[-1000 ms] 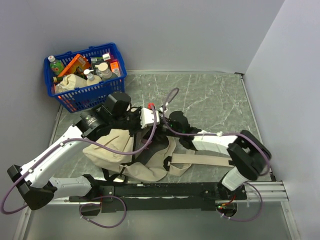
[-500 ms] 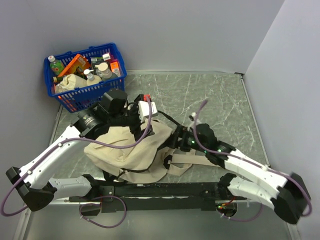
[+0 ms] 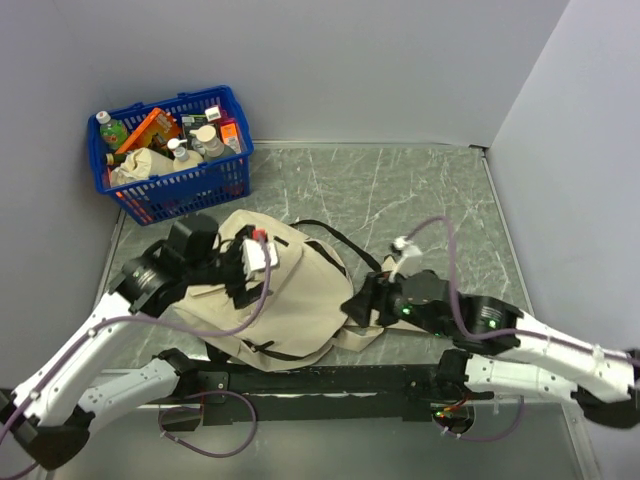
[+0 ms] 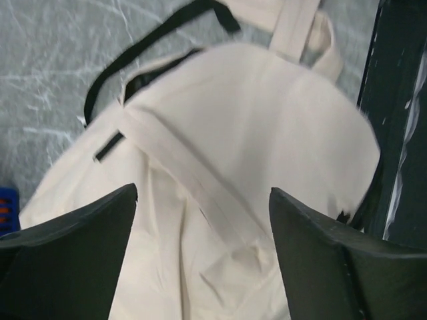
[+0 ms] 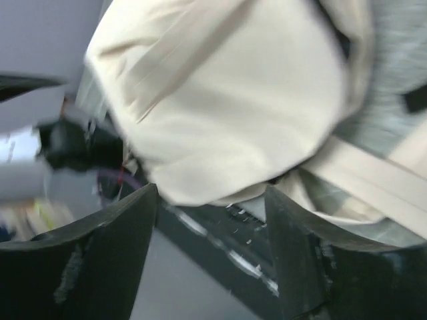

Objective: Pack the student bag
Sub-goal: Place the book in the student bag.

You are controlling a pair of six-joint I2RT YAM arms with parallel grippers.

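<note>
The student bag [image 3: 285, 295] lies flat on the grey table [image 3: 430, 190], in the lower middle of the top view. Its black straps [image 3: 335, 232] poke out at its upper right side. The left claw [image 3: 252, 262] hangs over the bag's upper left part. In the left wrist view its fingers [image 4: 80, 253] are wide apart, with only the bag's cloth below them. The right claw [image 3: 362, 300] is at the bag's right edge. Its fingers [image 5: 100, 253] are apart too and hold nothing. A blue basket [image 3: 180, 190] full of things sits in the upper left.

I see the student bag [image 3: 300, 290] lying on the table [image 3: 430, 200] toward its near edge, with the basket [image 3: 180, 190] behind it, to the left, in the far corner.
</note>
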